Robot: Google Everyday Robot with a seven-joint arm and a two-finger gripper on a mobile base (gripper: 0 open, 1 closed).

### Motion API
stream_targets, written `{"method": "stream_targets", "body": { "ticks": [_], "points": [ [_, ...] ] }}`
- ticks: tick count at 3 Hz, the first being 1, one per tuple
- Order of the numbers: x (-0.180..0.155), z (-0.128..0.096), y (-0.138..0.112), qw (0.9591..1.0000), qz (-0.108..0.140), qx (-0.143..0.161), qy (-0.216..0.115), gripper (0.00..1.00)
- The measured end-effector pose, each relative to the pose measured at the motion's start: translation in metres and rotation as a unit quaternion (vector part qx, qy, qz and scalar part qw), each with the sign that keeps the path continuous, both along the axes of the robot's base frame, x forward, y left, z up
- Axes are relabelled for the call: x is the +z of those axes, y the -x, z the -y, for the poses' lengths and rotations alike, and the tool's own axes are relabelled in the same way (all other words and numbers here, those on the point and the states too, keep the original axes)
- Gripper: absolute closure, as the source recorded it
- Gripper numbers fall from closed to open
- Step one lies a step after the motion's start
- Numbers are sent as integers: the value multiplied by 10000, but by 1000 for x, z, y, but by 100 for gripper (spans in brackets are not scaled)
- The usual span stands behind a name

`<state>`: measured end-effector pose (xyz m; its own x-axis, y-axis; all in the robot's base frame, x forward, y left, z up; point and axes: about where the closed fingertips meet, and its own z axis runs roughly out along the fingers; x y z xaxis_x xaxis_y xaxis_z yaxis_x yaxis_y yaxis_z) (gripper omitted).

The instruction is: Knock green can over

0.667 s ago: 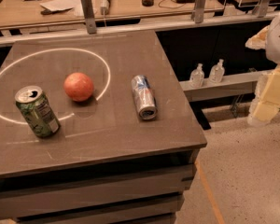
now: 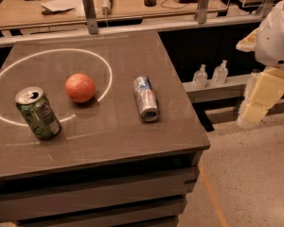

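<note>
Front-left, near left edge of dark grey square table [image 2: 132, 141]: mottled green-and-white aluminium drink can [image 2: 38, 113] upright, on the painted white circle [image 2: 52, 50] | right of centre: slim silver-and-blue can [image 2: 146, 98] on its side | inside circle: round orange ball [image 2: 80, 87] | cream two-finger gripper [image 2: 260, 98] beyond right edge, off table, well apart from green can; grip state: open.

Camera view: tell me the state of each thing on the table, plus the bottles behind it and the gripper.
green can: standing upright, not knocked over.
silver-and-blue can: lying on its side.
orange ball: resting on the table, between the two cans.
two small bottles: upright, beyond the table's right edge.
gripper: off the table's right side, touching nothing.
</note>
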<state>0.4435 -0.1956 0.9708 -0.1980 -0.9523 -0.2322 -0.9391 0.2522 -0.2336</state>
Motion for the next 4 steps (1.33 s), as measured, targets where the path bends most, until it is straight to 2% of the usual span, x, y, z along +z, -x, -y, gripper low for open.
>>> {"method": "stream_targets", "body": {
  "ticks": [1,2,3,4],
  "points": [
    [-7,-70,-27,9969,6,520,-590,0],
    [-3,-127,-49,9885,128,880,-1221,0],
    [-7,-178,-66,9718,198,1018,-2120,0],
    [2,-238,-77,9340,352,1246,-3331,0]
  ]
}}
